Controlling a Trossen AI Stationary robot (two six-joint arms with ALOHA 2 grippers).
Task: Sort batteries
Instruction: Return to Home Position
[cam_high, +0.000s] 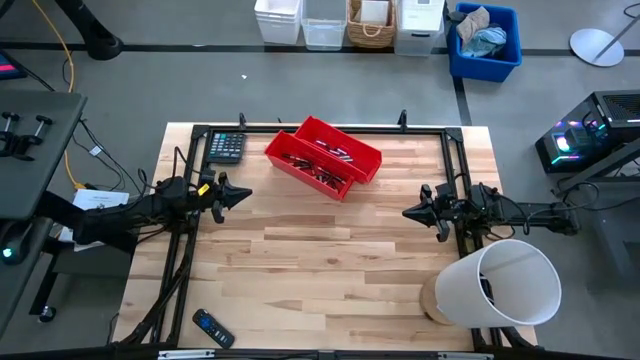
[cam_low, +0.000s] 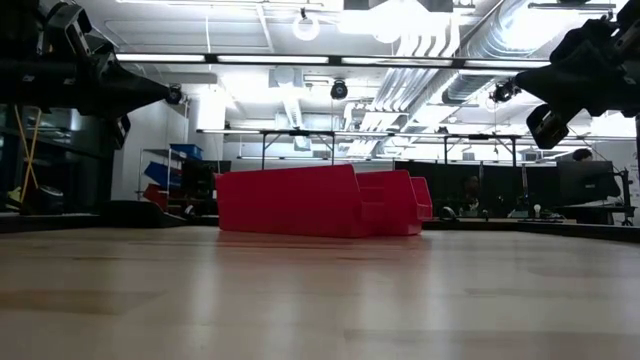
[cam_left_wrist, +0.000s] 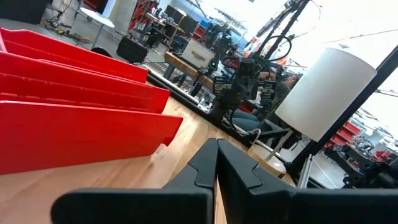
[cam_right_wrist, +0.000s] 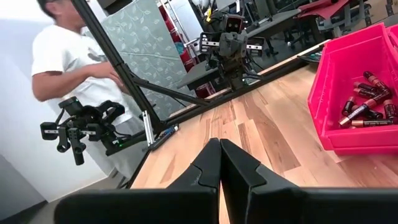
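Two red bins stand side by side at the table's far middle. Batteries, small dark-banded cylinders, lie in a heap on the bottom of one bin; more batteries show in both bins from above. My left gripper hangs shut above the table, left of the bins, pointing right. My right gripper hangs shut to the right of the bins, pointing left. In the wrist views the left gripper and the right gripper have their fingers together with nothing between them.
A dark calculator lies at the far left corner and a black remote at the near left edge. A big white cylinder stands at the near right corner. A person stands beyond the table's left side.
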